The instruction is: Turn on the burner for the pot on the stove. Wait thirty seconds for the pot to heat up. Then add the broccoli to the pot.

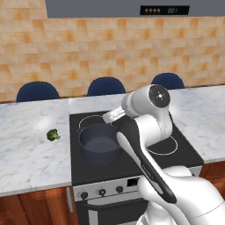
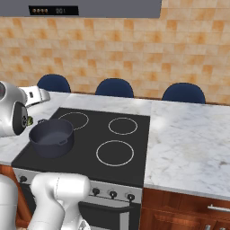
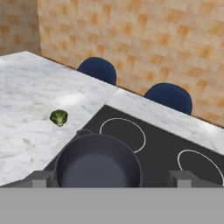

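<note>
The dark blue-grey pot (image 1: pixel 100 144) (image 2: pixel 51 137) (image 3: pixel 98 166) stands empty on the front left ring of the black stove (image 1: pixel 90 170) (image 2: pixel 92 134) (image 3: pixel 162 145). A small green broccoli (image 1: pixel 53 135) (image 3: pixel 58 117) lies on the marble counter left of the stove, a short way from the pot. My gripper (image 3: pixel 113 179) hangs open above and just in front of the pot, looking down over it, with nothing between its fingers. Small dark knobs (image 1: pixel 102 192) (image 2: pixel 113 194) line the silver front panel below the cooktop.
Marble counter (image 1: pixel 26 154) (image 2: pixel 188 148) runs on both sides of the stove. Three blue chair backs (image 1: pixel 106 86) (image 2: pixel 114 87) stand behind the counter in front of a tiled wall. My white arm (image 1: pixel 149 132) leans over the right half of the cooktop.
</note>
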Available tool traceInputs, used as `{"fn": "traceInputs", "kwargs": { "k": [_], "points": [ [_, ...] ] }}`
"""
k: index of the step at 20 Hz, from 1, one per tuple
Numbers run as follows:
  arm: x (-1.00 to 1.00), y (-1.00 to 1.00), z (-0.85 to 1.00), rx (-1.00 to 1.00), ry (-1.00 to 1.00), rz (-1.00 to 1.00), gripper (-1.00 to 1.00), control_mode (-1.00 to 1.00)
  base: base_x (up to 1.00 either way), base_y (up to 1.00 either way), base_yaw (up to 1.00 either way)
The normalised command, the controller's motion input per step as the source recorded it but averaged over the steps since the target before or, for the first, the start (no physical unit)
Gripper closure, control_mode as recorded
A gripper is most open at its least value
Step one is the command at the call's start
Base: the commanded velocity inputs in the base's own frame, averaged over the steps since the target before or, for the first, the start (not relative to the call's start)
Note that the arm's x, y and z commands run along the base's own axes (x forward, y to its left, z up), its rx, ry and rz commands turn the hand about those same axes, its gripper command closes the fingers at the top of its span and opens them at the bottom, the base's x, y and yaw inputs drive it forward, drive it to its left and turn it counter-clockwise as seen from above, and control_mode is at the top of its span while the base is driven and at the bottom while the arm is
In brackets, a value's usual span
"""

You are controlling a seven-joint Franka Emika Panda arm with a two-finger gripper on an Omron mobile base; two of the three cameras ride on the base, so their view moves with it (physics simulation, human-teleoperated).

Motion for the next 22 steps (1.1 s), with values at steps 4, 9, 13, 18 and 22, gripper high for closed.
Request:
{"fn": "traceInputs", "kwargs": {
  "k": [4, 9, 13, 18, 22],
  "points": [
    [0.00, 0.00, 0.00, 0.00, 0.00, 0.00, -1.00, -1.00, 0.00, 0.00, 0.00],
    [0.00, 0.00, 0.00, 0.00, 0.00, 0.00, -1.00, -1.00, 0.00, 0.00, 0.00],
    [0.00, 0.00, 0.00, 0.00, 0.00, 0.00, -1.00, -1.00, 0.00, 0.00, 0.00],
    [0.00, 0.00, 0.00, 0.00, 0.00, 0.00, -1.00, -1.00, 0.00, 0.00, 0.00],
    [0.00, 0.00, 0.00, 0.00, 0.00, 0.00, -1.00, -1.00, 0.00, 0.00, 0.00]
  ]
}}
